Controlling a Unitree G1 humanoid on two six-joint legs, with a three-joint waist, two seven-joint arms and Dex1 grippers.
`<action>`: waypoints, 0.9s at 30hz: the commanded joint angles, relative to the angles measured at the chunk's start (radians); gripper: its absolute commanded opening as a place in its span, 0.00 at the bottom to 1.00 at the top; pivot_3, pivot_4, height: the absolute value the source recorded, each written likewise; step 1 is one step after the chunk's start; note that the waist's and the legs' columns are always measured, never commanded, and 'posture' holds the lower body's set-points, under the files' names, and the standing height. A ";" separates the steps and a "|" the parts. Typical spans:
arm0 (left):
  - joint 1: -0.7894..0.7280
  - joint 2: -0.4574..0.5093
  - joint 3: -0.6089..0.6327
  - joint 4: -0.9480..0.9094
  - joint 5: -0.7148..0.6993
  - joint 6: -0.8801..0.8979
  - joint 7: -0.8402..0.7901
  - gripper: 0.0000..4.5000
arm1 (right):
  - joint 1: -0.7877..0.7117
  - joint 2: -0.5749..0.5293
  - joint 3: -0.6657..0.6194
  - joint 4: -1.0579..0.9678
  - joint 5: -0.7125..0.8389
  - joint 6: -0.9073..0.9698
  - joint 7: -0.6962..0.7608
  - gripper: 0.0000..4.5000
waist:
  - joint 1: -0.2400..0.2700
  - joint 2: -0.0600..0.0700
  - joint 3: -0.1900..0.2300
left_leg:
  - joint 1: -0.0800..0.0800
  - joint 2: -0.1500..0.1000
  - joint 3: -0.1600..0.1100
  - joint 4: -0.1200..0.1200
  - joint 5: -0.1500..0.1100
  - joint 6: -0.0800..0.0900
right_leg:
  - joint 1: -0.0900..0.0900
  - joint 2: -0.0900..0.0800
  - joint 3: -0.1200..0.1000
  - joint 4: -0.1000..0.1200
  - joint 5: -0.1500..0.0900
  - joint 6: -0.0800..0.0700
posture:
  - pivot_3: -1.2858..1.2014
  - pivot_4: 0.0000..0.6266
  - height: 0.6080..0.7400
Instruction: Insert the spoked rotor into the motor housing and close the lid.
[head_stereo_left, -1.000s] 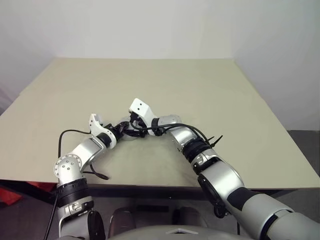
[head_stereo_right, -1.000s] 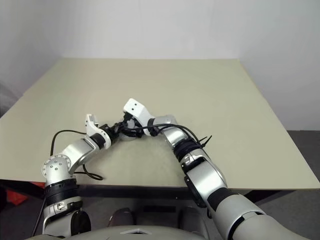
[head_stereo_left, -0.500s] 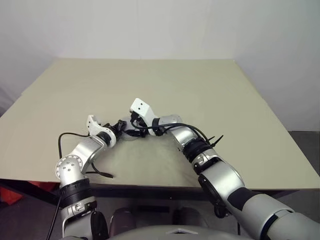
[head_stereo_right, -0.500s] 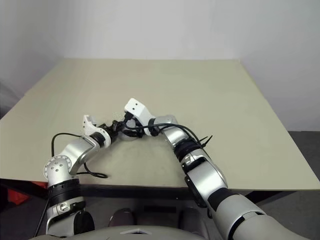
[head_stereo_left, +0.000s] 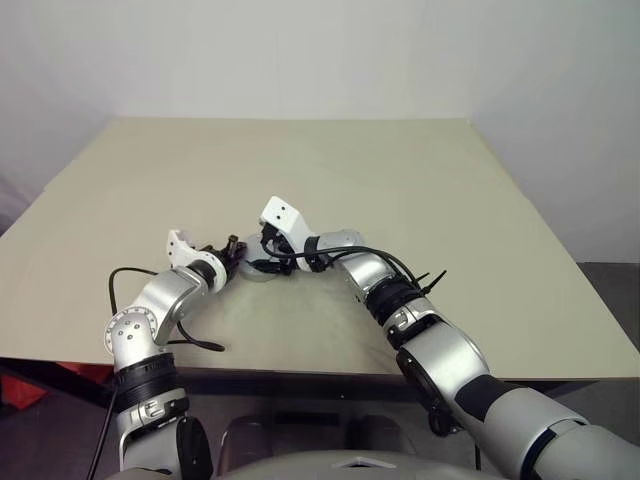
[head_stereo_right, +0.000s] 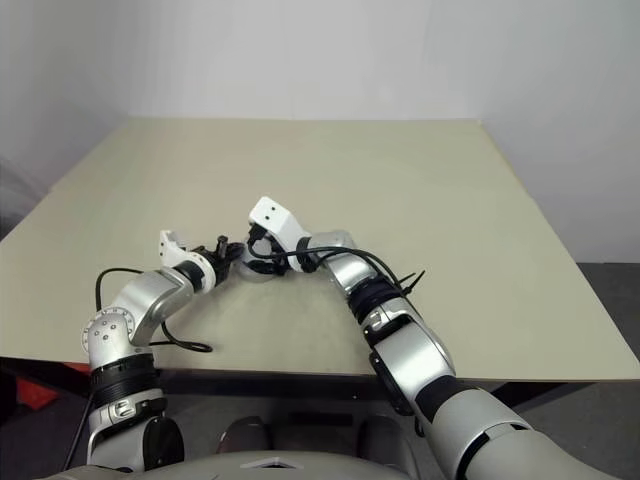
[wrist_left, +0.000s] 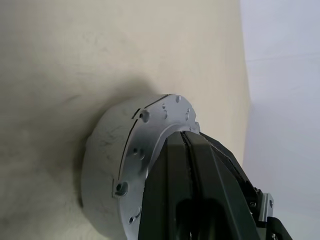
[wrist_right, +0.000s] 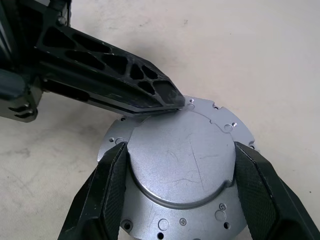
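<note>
We see the housing (wrist_right: 182, 165) as a silver round metal part with a raised domed centre, a flat flange with small screw holes, and fine scratches. It sits on the beige tabletop (head_stereo_left: 400, 190), near the front edge, left of centre. Our right claw (wrist_right: 180, 172) straddles it, one black finger at its 9 o'clock and one at its 3 o'clock, both pressed on the dome's sides. Our left claw (wrist_right: 172, 102) is closed on nothing, tips touching the flange at 12 o'clock. Black cables (head_stereo_left: 340, 255) run along the right arm.
</note>
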 joint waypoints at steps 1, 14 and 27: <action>0.046 0.018 -0.023 0.053 0.006 0.012 0.073 0.01 | 0.006 -0.021 -0.013 -0.007 -0.016 0.017 -0.036 0.70 | 0.000 0.000 0.000 | 0.000 0.000 0.000 0.000 0.000 0.000 | 0.000 0.000 0.000 0.000 0.000 0.000 | 0.52 0.00 1.00; 0.055 0.069 -0.071 0.074 -0.017 0.002 0.110 0.01 | 0.005 -0.019 -0.020 -0.022 -0.001 0.032 -0.026 0.70 | 0.006 0.003 -0.005 | 0.001 -0.001 0.000 -0.002 0.000 0.000 | 0.000 0.000 0.000 -0.001 -0.001 0.001 | 0.52 0.00 1.00; 0.061 0.086 -0.084 0.075 -0.038 -0.011 0.106 0.00 | 0.018 -0.031 0.007 -0.047 -0.002 -0.012 0.017 1.00 | 0.017 0.003 -0.005 | 0.001 -0.001 0.000 -0.003 0.000 0.000 | 0.000 0.000 0.000 -0.002 -0.001 0.002 | 0.52 0.00 1.00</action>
